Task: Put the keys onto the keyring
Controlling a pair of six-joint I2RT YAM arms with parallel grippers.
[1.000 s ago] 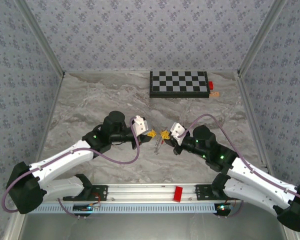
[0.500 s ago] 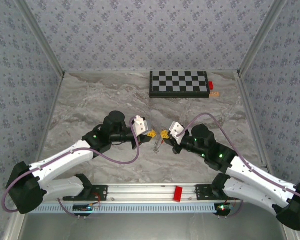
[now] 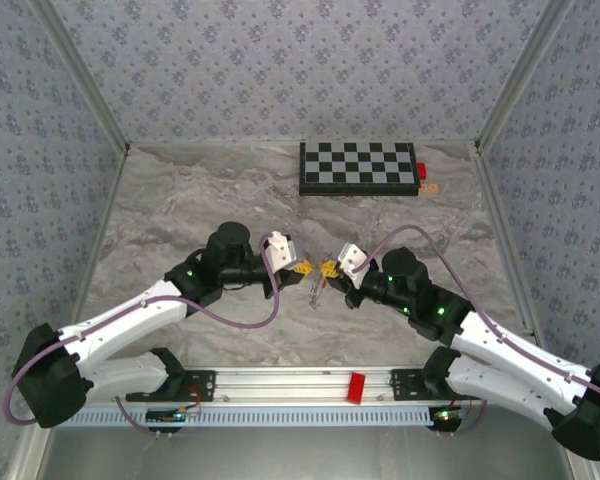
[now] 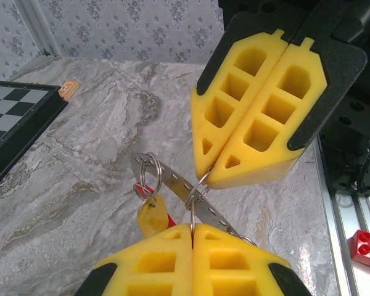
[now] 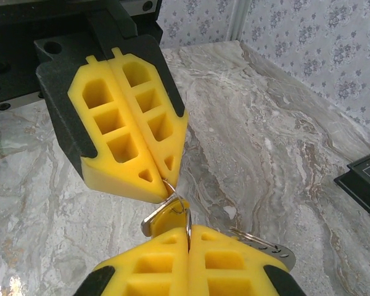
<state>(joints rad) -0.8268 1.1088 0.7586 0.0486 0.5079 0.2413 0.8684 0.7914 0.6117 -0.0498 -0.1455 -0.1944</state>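
Grey stone-look table [image 3: 180,210] stands between flowery walls. On the left, the left gripper [image 3: 301,268] has its yellow jaws shut tight on the thin keyring [image 4: 192,209], near the middle of the table. A small tan key [image 4: 152,217] hangs just beside it, next to a flat metal strip [image 4: 172,177] with holes. The right gripper [image 3: 328,268] meets it tip to tip, and its jaws pinch a second ring, linked to the first. Far back on the right lies a checkerboard [image 3: 357,167], with a small red block [image 3: 421,171] at its end.
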